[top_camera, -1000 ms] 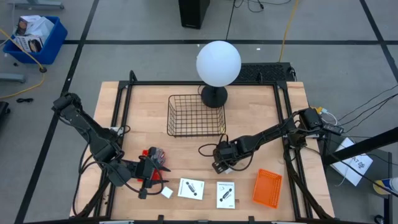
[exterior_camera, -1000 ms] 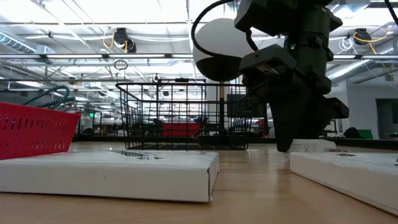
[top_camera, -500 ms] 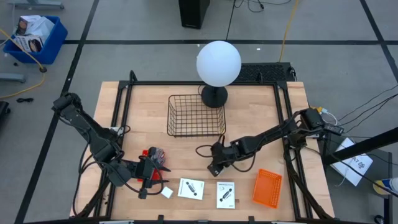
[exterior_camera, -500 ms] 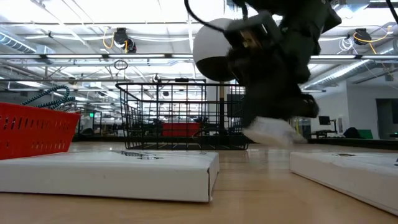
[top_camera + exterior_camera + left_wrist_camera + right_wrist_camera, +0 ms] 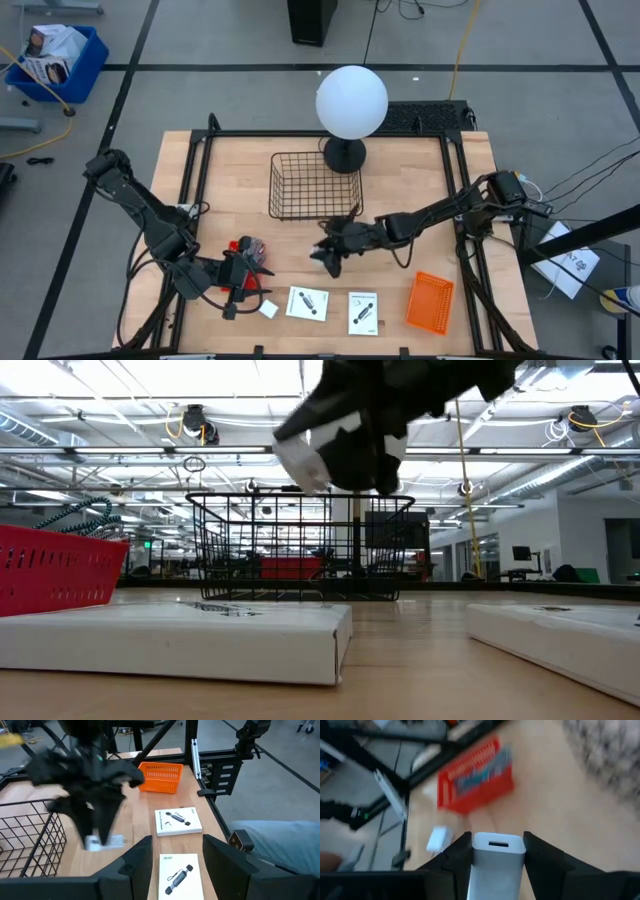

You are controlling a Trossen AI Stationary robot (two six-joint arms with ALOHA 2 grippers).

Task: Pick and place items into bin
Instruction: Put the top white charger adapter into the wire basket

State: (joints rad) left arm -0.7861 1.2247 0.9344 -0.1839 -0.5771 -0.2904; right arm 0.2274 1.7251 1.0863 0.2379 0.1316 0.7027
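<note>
I'm seeing two flat white cards (image 5: 363,312) lying low on the pale wooden table (image 5: 230,180), ceiling lights glowing beyond. My right gripper (image 5: 329,257) is clamping a small white block (image 5: 498,851) mid-frame, below the black wire basket (image 5: 314,186).

You have a white globe lamp (image 5: 351,100) on its black base at the far edge of the wooden surface (image 5: 230,180). Off the surface, well away from the lamp, a blue crate (image 5: 58,62) (holding boxes) sits on the floor.
</note>
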